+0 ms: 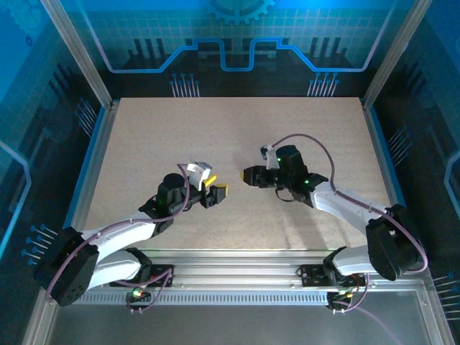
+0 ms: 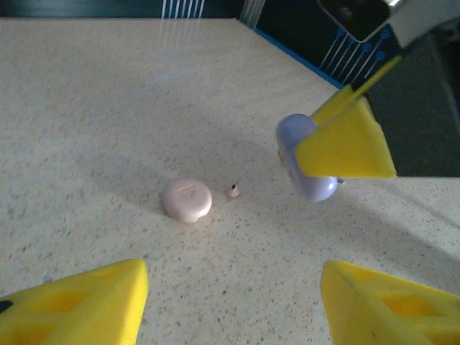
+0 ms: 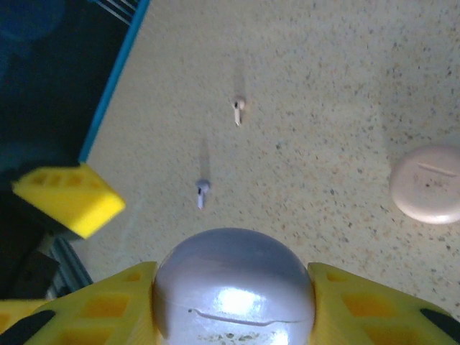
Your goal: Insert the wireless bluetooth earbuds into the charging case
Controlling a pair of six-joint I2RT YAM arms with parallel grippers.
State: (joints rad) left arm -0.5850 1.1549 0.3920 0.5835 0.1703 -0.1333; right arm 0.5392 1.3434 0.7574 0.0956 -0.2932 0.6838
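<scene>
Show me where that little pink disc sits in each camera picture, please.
Top external: too small to pick out.
Left wrist: pink disc, lying left of centre.
Right wrist: pink disc at the right edge.
Shared landmark: the lavender disc, in both wrist views.

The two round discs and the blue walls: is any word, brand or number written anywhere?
None can be read.
The pink disc and the lavender disc each bear only a thin line, no letters.
The back wall carries a gear and circuit pattern, no words.
</scene>
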